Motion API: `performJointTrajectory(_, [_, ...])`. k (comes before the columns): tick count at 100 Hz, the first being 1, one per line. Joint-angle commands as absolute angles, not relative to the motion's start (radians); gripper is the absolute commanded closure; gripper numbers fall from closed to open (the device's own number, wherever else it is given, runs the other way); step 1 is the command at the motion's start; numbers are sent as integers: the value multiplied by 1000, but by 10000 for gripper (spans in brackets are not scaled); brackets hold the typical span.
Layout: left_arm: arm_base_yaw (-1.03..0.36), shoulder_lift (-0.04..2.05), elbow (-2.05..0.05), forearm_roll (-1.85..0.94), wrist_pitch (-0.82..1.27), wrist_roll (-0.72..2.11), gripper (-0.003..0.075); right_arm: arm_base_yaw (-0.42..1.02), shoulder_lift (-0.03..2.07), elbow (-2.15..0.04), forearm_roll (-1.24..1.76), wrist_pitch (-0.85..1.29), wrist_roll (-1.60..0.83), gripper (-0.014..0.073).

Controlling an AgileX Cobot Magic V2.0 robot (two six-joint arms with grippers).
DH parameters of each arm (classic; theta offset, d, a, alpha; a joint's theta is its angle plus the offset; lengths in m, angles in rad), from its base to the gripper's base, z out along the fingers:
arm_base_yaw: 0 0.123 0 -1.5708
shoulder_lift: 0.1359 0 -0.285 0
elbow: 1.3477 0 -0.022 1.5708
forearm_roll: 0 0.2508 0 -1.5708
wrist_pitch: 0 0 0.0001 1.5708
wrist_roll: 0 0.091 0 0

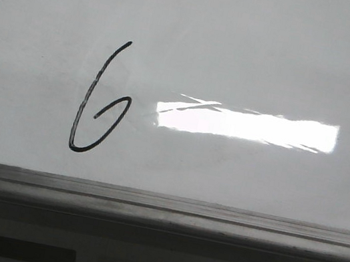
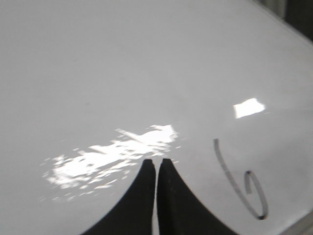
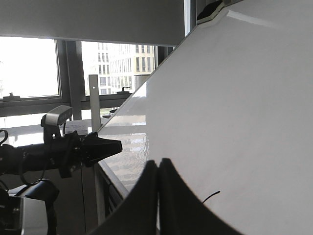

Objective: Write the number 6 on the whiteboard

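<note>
Sitting just left of the bright glare (image 1: 247, 125) on the whiteboard (image 1: 246, 35), the number 6 (image 1: 101, 101) looks complete, so both grippers, jaws pressed together empty, should back away without smudging it.

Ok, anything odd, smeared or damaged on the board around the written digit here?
Nothing looks damaged. The number 6 is one clean black stroke on the whiteboard, tall and slanted, its small loop not quite shut. The bright white bar beside it is glare, not ink. No marker shows in either closed gripper.
</note>
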State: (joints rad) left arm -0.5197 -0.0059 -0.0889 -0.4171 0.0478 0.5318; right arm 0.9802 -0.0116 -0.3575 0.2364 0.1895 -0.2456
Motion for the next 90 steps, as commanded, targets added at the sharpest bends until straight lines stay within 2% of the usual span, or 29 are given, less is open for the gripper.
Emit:
performJointTrajectory(1, [-380,-31,-95,-388,-14,511,741,971,-17,-379,230,121,-255,657])
performJointTrajectory(21, [-100,-33,-44,-267,-16,152,741,971,-17,-379,230,121,-255,657])
performJointTrajectory(35, [26,-33,5,-253,-16,95,741,971,-17,-379,230,121,-255,657])
performJointTrajectory(40, [42,-35,27,-253,-16,95,741,971,-17,-379,230,121,-255,657])
performJointTrajectory(66, [47,-35,24,-149,274,95,741,971,-17,-379,230,121,-255,657])
performJointTrajectory(90, [47,-35,24,-105,261,93,741,971,-17,-379,230,123,-255,657])
